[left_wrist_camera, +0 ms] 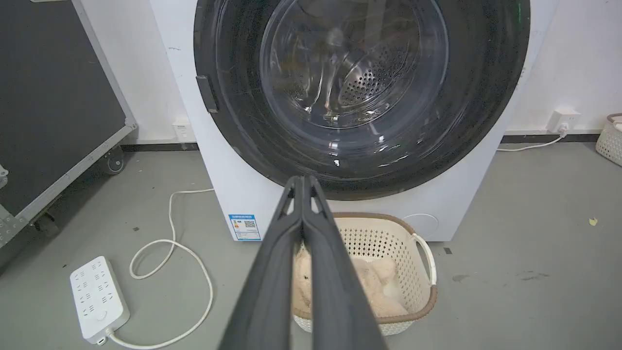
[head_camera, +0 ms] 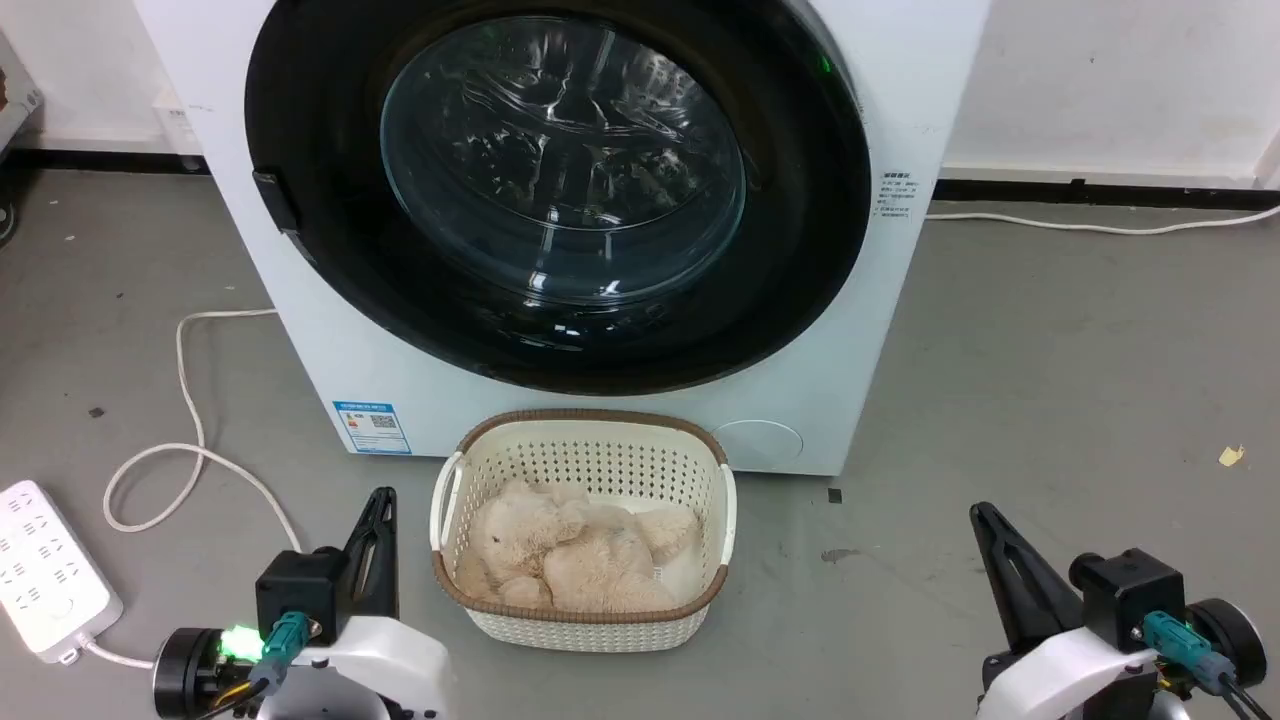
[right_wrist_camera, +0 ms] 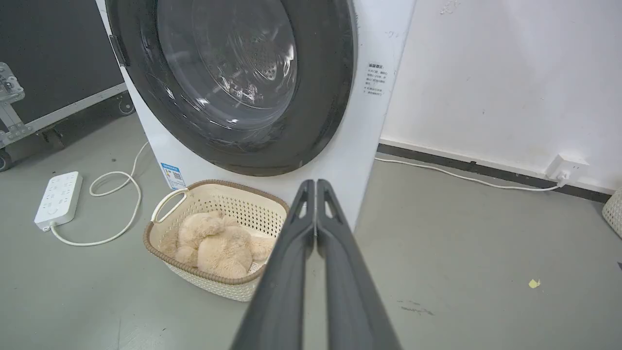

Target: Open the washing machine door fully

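Observation:
The white washing machine (head_camera: 880,90) stands straight ahead on the floor. Its door (head_camera: 800,250), a big glossy black disc with a domed glass centre, lies flat against the front, closed. A small black handle tab (head_camera: 275,203) sits on the door's left edge, also seen as the tab (left_wrist_camera: 207,93) in the left wrist view. The steel drum (left_wrist_camera: 364,82) shows through the glass. My left gripper (head_camera: 380,496) is low at the left, shut and empty, well short of the machine. My right gripper (head_camera: 982,512) is low at the right, shut and empty.
A cream perforated basket (head_camera: 590,455) with a beige plush toy (head_camera: 575,555) sits on the floor right before the machine, between my arms. A white power strip (head_camera: 45,570) and its cord (head_camera: 190,400) lie at the left. A black wheeled case (left_wrist_camera: 53,97) stands left of the machine.

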Robot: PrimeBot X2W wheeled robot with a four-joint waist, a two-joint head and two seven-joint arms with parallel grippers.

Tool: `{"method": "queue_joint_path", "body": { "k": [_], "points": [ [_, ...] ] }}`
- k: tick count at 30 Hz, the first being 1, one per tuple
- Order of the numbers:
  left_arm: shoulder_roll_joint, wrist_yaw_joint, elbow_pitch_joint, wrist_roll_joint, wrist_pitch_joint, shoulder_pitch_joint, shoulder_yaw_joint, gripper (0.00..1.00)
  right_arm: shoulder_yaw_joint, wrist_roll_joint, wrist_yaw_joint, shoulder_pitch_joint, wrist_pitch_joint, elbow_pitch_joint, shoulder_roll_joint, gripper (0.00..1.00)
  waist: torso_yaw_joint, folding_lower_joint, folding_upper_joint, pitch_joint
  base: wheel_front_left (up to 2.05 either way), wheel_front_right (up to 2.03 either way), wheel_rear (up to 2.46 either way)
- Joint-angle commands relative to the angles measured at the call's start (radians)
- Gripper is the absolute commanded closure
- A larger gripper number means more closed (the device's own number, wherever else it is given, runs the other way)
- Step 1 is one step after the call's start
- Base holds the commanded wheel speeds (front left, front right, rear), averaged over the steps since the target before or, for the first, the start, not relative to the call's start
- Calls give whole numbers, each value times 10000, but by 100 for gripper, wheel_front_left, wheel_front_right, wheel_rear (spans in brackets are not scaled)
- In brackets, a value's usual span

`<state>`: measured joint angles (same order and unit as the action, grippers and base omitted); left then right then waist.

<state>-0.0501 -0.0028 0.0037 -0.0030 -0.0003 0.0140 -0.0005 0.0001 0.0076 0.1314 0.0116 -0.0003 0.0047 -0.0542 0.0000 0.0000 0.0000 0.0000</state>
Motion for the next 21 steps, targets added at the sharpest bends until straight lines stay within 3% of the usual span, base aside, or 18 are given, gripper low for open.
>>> {"method": "queue_joint_path", "body": {
  "k": [1,21],
  "points": [
    [-1,28,-37,30,3,-140,5,100,-1,-76,-7,-116,3,-47,40,100,0,0,0,0,0,0,0],
    [-1,28,-37,30,3,-140,5,100,-1,-76,-7,-116,3,-47,40,100,0,0,0,0,0,0,0]
  ]
}}
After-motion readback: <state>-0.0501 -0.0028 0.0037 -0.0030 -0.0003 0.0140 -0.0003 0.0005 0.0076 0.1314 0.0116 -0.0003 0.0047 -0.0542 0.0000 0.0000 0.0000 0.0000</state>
